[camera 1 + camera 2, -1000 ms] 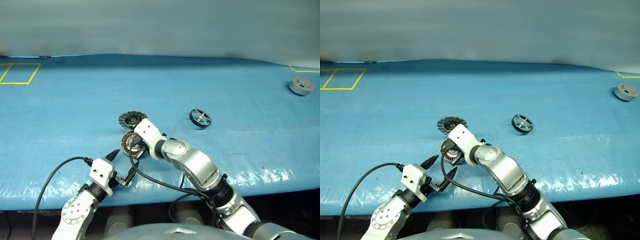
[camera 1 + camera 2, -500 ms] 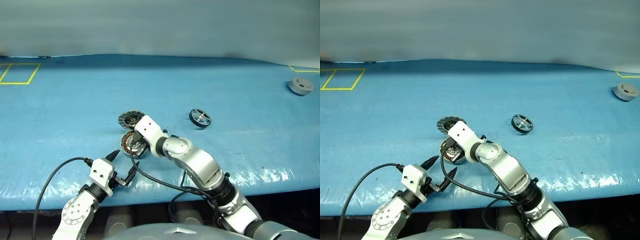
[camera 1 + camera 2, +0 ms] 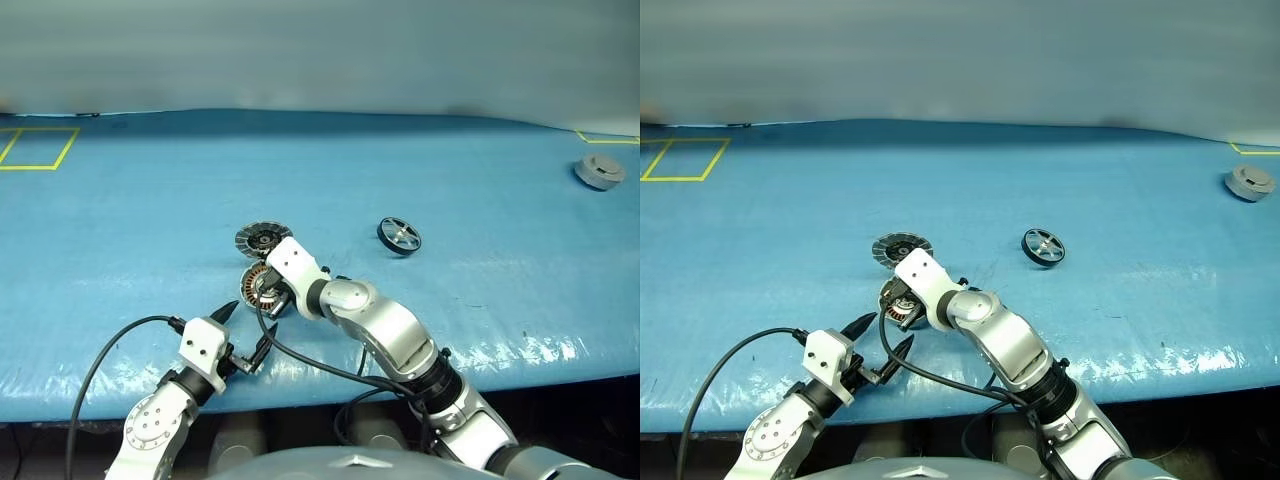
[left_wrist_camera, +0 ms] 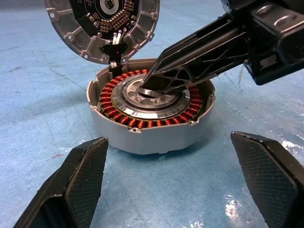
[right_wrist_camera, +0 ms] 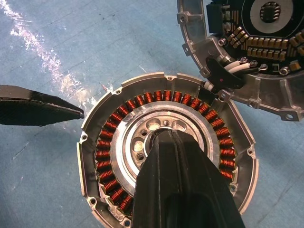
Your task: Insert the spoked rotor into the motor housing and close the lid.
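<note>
The motor housing [image 4: 147, 118], a grey puck with copper windings and a silver centre, lies open on the blue table. Its lid [image 4: 102, 23] is hinged back behind it, inner face up. My right gripper [image 4: 153, 87] is shut, and its tips rest on the housing's silver centre [image 5: 142, 137]. My left gripper [image 3: 252, 320] is open just in front of the housing, with its fingers [image 4: 78, 175] spread narrower than the case and holding nothing. The spoked rotor [image 3: 400, 236], with a black rim and silver spokes, lies by itself on the table to the right of the housing.
Another grey puck [image 3: 601, 172] sits at the far right of the table. A yellow tape square [image 3: 35, 147] marks the far left corner. A black cable [image 3: 100, 360] loops past the table's front edge beside my left arm.
</note>
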Robot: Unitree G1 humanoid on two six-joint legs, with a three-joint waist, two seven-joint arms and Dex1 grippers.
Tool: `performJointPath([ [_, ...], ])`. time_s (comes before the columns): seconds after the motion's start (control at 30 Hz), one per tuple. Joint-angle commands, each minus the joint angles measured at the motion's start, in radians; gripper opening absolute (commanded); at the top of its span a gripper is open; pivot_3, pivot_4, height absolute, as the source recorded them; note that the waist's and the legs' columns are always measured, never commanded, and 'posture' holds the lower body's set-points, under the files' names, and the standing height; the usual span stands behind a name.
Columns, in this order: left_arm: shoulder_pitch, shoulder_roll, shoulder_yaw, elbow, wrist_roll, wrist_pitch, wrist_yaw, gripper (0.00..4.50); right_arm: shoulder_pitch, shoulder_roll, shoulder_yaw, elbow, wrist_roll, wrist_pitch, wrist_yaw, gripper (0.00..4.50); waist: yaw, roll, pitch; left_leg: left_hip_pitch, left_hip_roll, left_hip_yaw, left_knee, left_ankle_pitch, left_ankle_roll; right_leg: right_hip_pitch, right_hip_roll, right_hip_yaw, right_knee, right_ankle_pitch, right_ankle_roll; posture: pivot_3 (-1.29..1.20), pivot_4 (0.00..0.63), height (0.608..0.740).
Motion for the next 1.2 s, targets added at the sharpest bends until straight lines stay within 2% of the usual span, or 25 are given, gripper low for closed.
performJointPath([
  [0.03, 0.002, -0.003, -0.001, -0.001, 0.0, -0.023, 0.002, 4.5, 0.003, 0.021, 0.0, -0.011, 0.012, -0.021, 0.009, 0.04, 0.0, 0.0, 0.0, 0.0, 0.0, 0.0, 0.0, 0.0, 0.0, 0.0, 0.0, 0.0, 0.0, 0.0, 0.0, 0.0, 0.15, 0.74],
  [0.77, 0.001, 0.003, -0.005, -0.005, 0.0, -0.012, -0.004, 4.5, 0.015, 0.025, 0.021, -0.086, 0.034, 0.013, 0.023, 0.04, 0.0, 0.0, 0.0, -0.001, 0.0, 0.0, 0.0, 0.0, 0.0, 0.0, 0.0, 0.0, 0.0, 0.0, 0.0, 0.0, 0.15, 0.74],
  [1.2, -0.002, 0.011, -0.003, -0.005, -0.001, -0.011, -0.011, 4.5, 0.027, 0.04, -0.032, -0.055, 0.02, -0.006, -0.023, 0.04, 0.0, 0.0, 0.0, -0.001, 0.0, 0.0, 0.0, 0.0, 0.0, -0.001, 0.0, 0.0, 0.0, 0.0, 0.0, 0.0, 0.15, 0.74],
])
